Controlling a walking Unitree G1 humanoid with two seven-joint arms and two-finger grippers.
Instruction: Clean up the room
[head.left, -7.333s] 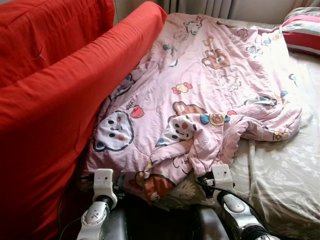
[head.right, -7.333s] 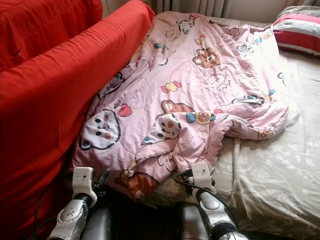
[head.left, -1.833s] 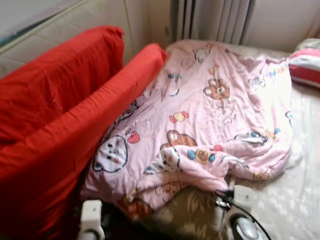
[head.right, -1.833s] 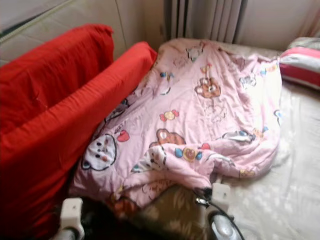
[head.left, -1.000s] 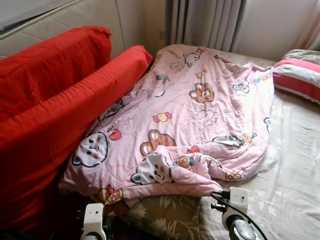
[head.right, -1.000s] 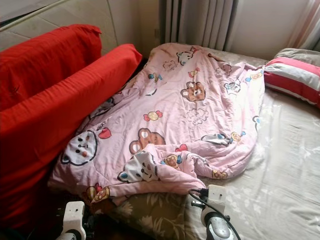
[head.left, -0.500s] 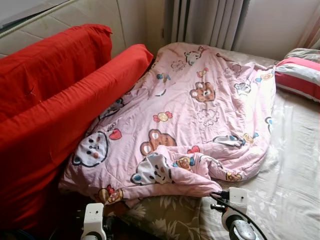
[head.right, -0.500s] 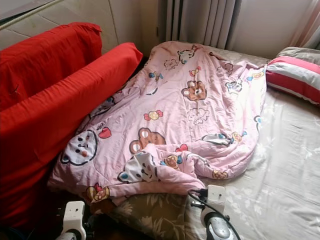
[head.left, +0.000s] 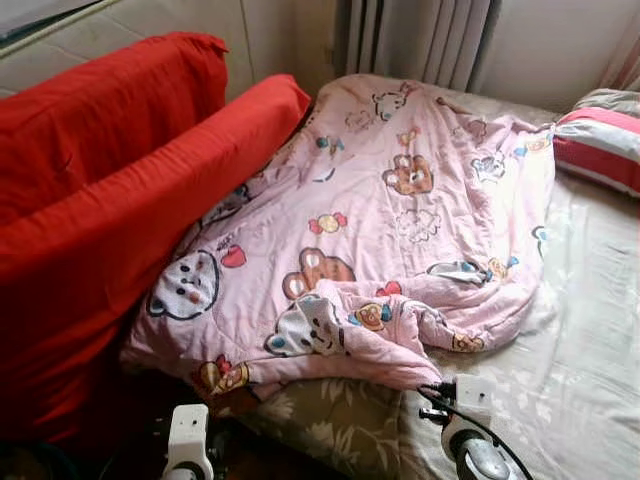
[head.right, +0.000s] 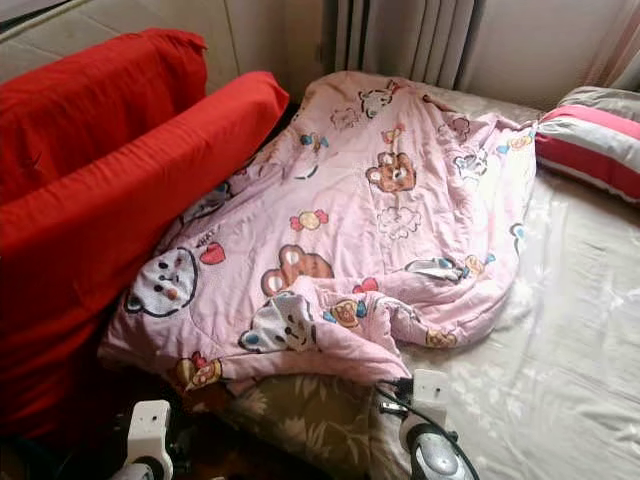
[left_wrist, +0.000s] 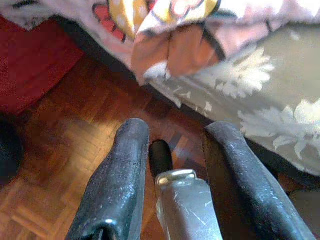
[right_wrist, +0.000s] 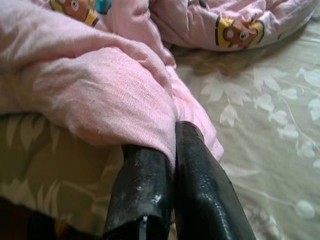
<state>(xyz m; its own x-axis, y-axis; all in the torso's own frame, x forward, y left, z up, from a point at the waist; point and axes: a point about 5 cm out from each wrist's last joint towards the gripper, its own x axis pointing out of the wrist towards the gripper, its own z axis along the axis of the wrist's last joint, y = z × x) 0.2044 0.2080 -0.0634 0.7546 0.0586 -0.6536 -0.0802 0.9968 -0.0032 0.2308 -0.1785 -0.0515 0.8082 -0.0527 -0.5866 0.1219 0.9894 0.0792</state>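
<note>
A pink cartoon-print quilt (head.left: 400, 220) lies rumpled across the left half of the bed, its near edge folded back on itself. My right gripper (right_wrist: 170, 140) is shut on that near fold, with pink cloth pinched between its black fingers (right_wrist: 200, 185). Its wrist (head.left: 470, 400) sits at the bed's near edge. My left gripper (left_wrist: 177, 130) is open and holds nothing. It hangs low over the wooden floor (left_wrist: 60, 165) beside the bed, just under the quilt's hanging corner (left_wrist: 170, 45). Its wrist (head.left: 187, 440) shows at the bottom left.
Two big red cushions (head.left: 120, 200) lean along the bed's left side, against the quilt. The beige leaf-print sheet (head.left: 580, 330) is bare on the right. A striped pillow (head.left: 600, 140) lies at the far right, and curtains (head.left: 420, 40) hang behind the bed.
The view has pulled back since the earliest frames and has tilted down slightly in the last second. The quilt's near fold lies flatter than before and stays at my right gripper.
</note>
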